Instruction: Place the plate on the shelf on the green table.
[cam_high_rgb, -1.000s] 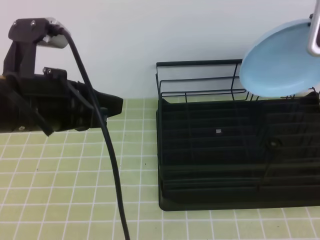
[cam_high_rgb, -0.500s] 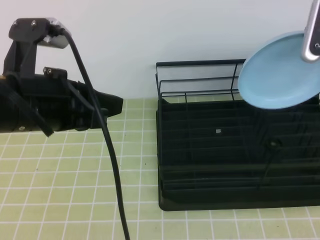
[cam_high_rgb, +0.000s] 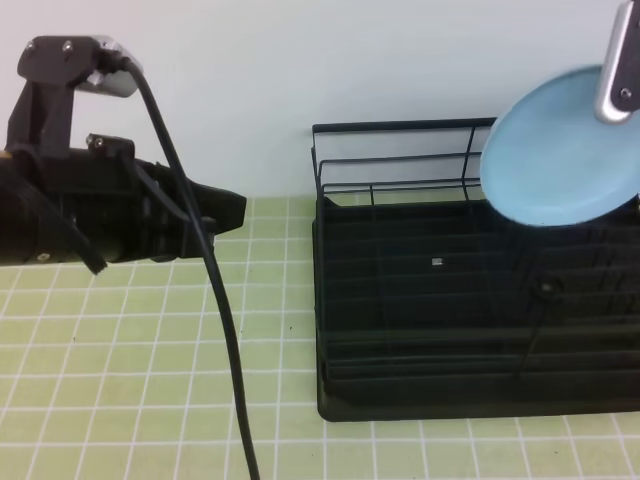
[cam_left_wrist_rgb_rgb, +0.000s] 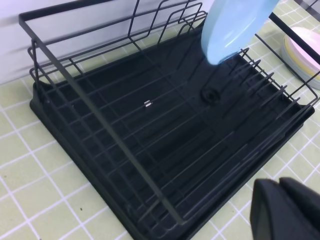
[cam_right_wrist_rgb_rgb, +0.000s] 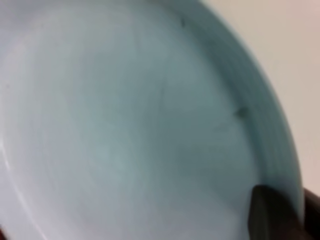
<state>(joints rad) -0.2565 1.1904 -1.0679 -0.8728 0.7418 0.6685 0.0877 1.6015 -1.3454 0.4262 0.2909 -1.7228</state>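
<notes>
Green table (cam_high_rgb: 150, 350): pale yellow-green tiles with white grout, running under everything in the high view.

Shelf (cam_high_rgb: 470, 320): the black dish rack sits on the right half of the tiles, tray base flat, thin wire dividers and top rail toward the back wall. A small round drain fitting (cam_left_wrist_rgb_rgb: 210, 95) shows in its base from the left wrist view.

Left arm (cam_high_rgb: 90, 200): stretched level above the left side of the table, pointing toward the rack but well apart from it; a black cable (cam_high_rgb: 215, 300) droops from it down to the front edge.

Plate (cam_high_rgb: 562, 148): light blue, tilted nearly on edge, hanging in the air over the rack's back right corner, above the dividers and not resting on them. It fills the right wrist view.

Right gripper (cam_high_rgb: 620, 80): comes down from the top right corner, clamped onto the plate's upper rim; one dark finger (cam_right_wrist_rgb_rgb: 272, 212) lies over the rim.

Left gripper (cam_left_wrist_rgb_rgb: 287, 210): dark jaws pressed together, grasping nothing, hovering near the rack's front corner.

Stacked dishes (cam_left_wrist_rgb_rgb: 305, 47): pink and yellowish, on the tiles just beyond the rack's far side.
</notes>
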